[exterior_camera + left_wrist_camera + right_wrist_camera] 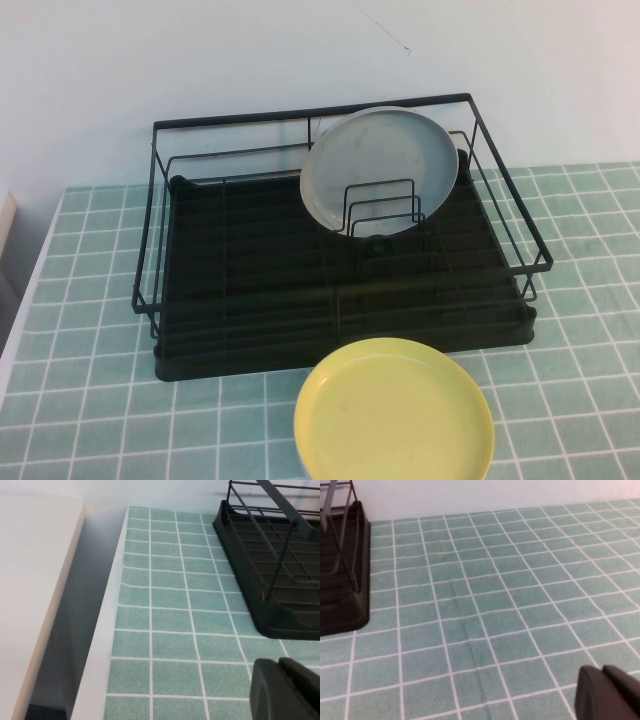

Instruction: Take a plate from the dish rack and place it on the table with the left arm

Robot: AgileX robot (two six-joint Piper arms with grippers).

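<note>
A round pale grey plate [380, 170] stands tilted on edge against the upright wire dividers at the back right of the black wire dish rack [250, 275]. The rack sits on the pale green tiled table [90, 400]. Neither arm shows in the high view. In the left wrist view my left gripper [282, 680] is shut and empty, above bare tiles beside the rack's corner [280, 580]. In the right wrist view my right gripper [605, 685] is shut and empty above bare tiles, with the rack's other end [342, 595] off to the side.
A yellow plate [395, 415] lies flat on the table just in front of the rack. The table's white edge [100, 645] drops to a gap beside a pale counter [30, 595]. A white wall stands behind the rack.
</note>
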